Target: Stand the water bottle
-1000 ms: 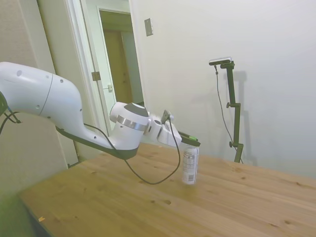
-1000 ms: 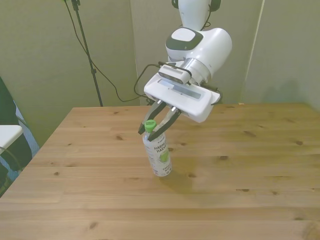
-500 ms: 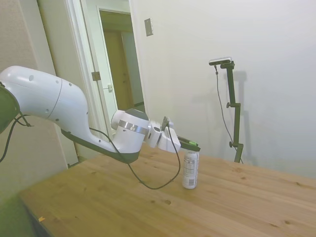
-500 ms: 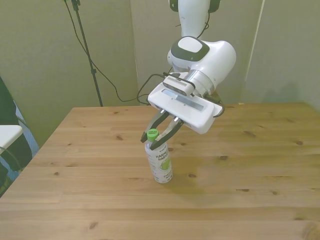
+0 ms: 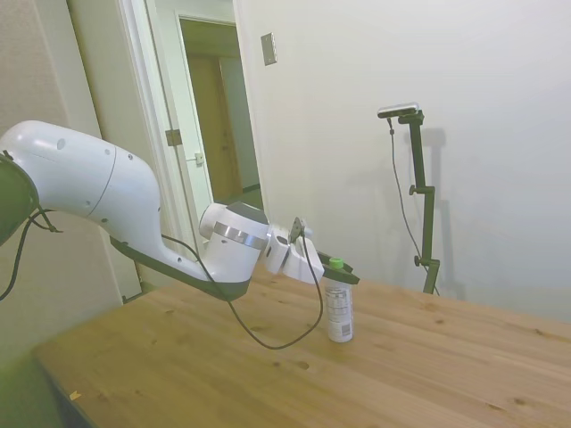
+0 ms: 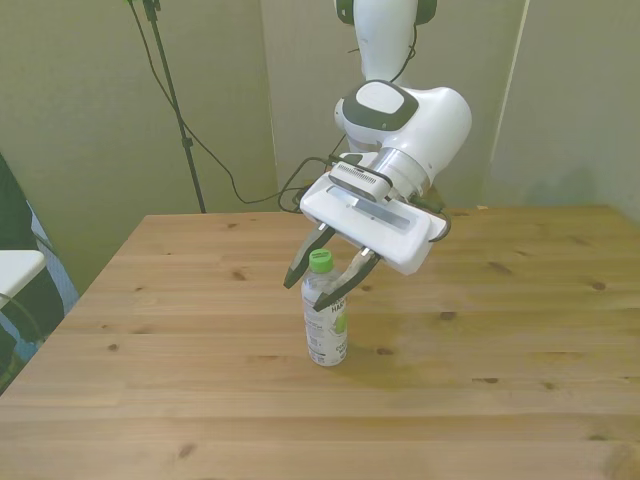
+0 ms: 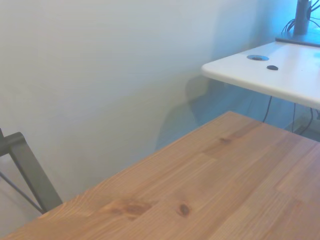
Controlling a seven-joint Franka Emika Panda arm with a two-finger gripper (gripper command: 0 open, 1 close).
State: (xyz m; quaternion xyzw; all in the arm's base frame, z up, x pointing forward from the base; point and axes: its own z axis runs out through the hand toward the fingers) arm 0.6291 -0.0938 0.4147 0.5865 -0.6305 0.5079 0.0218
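Observation:
The water bottle (image 6: pixel 324 318), clear with a green cap and a white label, stands upright on the wooden table (image 6: pixel 500 330) near its middle. It also shows upright in the side view (image 5: pixel 338 308). My gripper (image 6: pixel 329 279) is open, its two dark fingers spread on either side of the bottle's cap and neck, with visible gaps to the bottle. In the side view the gripper (image 5: pixel 343 272) reaches in nearly level at cap height. The wrist view shows only bare table and wall, with no bottle in it.
A white side table (image 7: pixel 280 75) stands beyond the wooden table's edge in the wrist view. A black cable (image 5: pixel 285 325) hangs from the wrist and loops just above the tabletop beside the bottle.
The fingers have opened and let go of the bottle's cap. The bottle went from leaning to standing straight.

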